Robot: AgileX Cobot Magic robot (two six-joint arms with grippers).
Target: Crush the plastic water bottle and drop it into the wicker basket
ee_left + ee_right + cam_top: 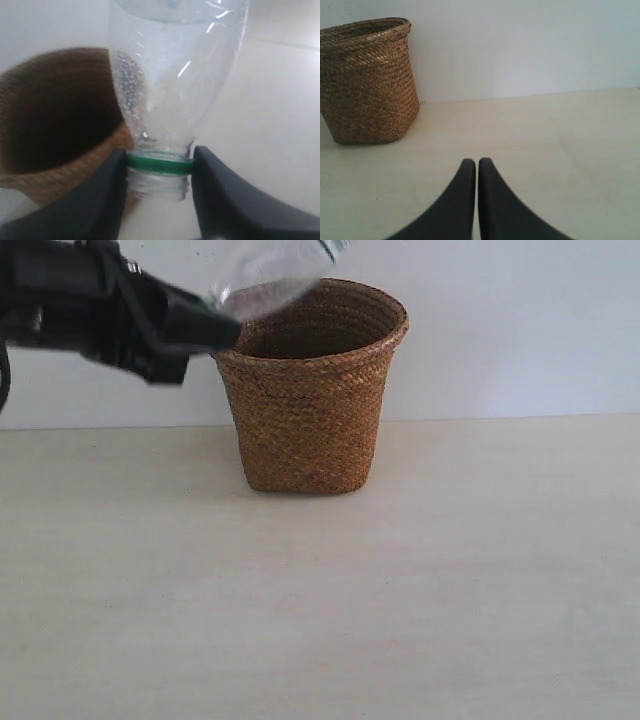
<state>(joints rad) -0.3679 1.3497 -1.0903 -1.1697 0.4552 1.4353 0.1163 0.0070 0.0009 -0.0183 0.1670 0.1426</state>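
Observation:
The clear plastic water bottle [268, 278] hangs tilted above the near-left rim of the brown wicker basket [312, 410], its far end cut off by the frame's top. My left gripper [226, 330] is shut on its neck. In the left wrist view the fingers clamp the green neck ring, gripper [159, 165], with the bottle [175, 75] stretching away beside the basket's dark mouth [55, 110]. The threaded mouth shows no cap, and only the label's edge is visible. My right gripper [478, 162] is shut on nothing, well above the table, away from the basket [367, 80].
The basket stands on a pale table [320, 590] close to a white wall [520, 330]. The right arm does not show in the exterior view.

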